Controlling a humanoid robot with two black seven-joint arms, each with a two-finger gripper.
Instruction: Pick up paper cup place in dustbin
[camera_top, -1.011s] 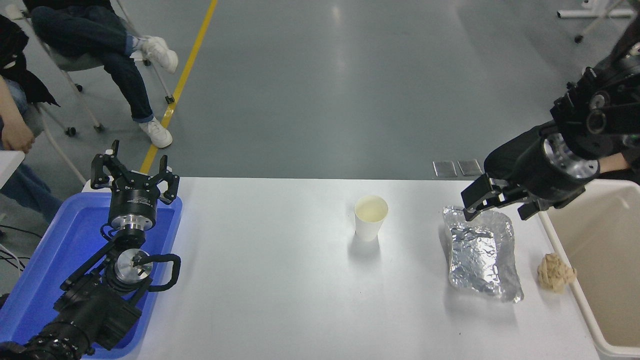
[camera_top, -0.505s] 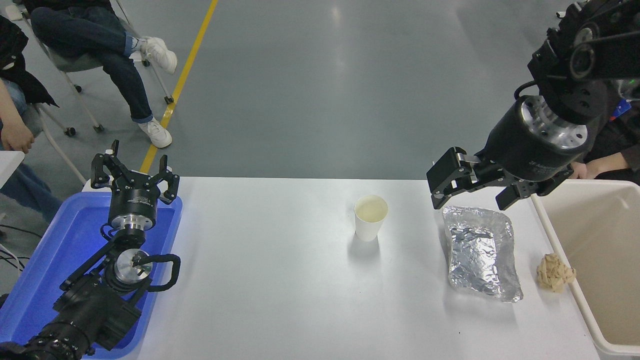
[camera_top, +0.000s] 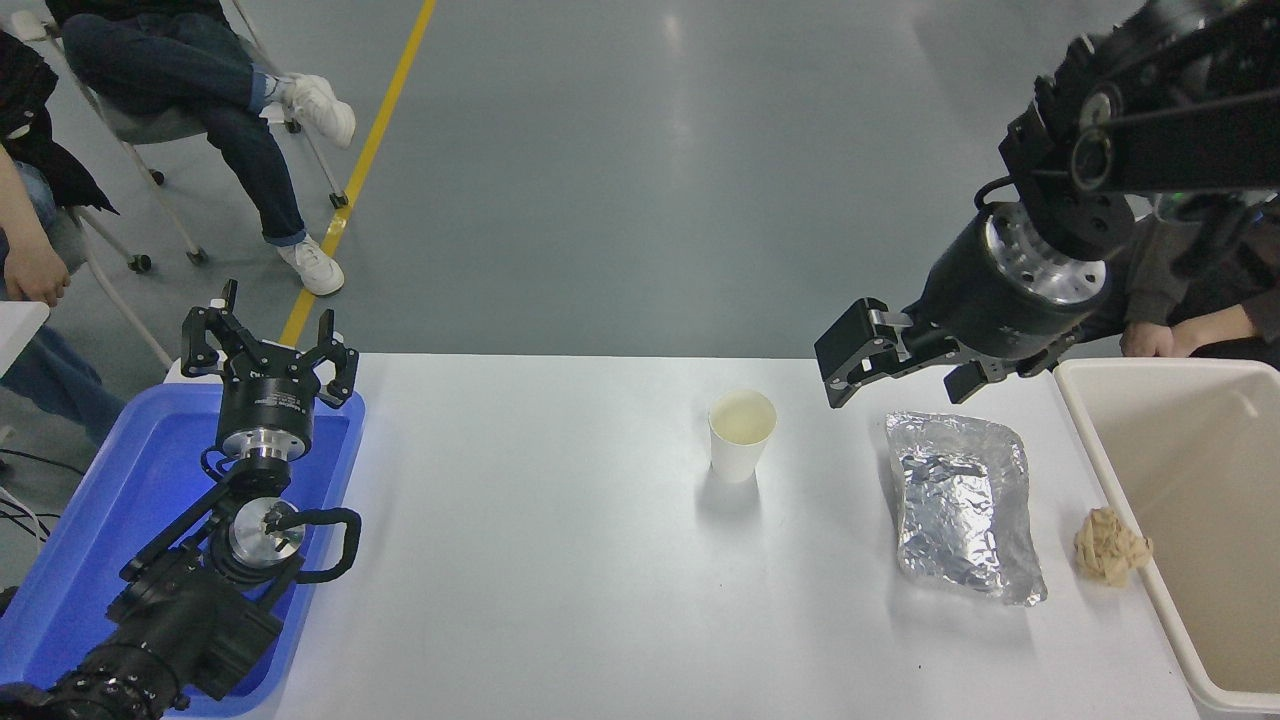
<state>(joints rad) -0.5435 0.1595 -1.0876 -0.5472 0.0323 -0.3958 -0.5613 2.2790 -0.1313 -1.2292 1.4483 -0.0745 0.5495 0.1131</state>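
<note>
While upright on table (camera_top: 560, 600):
paper cup (camera_top: 741, 436): untouched
right end effector (camera_top: 895, 365): spread, cup's 2 o'clock
left end effector (camera_top: 268, 350): spread, parked 9 o'clock
dustbin (camera_top: 1180, 520): 3 o'clock

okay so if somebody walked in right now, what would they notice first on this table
Probably the right gripper, open and raised over the table's far right, above the crinkled foil bag. Left of it, the paper cup stands upright alone mid-table. The big dustbin fills the right edge.

The paper cup (camera_top: 742, 434) stands upright on the white table (camera_top: 560, 560). The right gripper (camera_top: 900, 365) hovers open between it and the dustbin (camera_top: 1100, 450). The left gripper (camera_top: 268, 345) sits open over a blue tray (camera_top: 90, 520).
</note>
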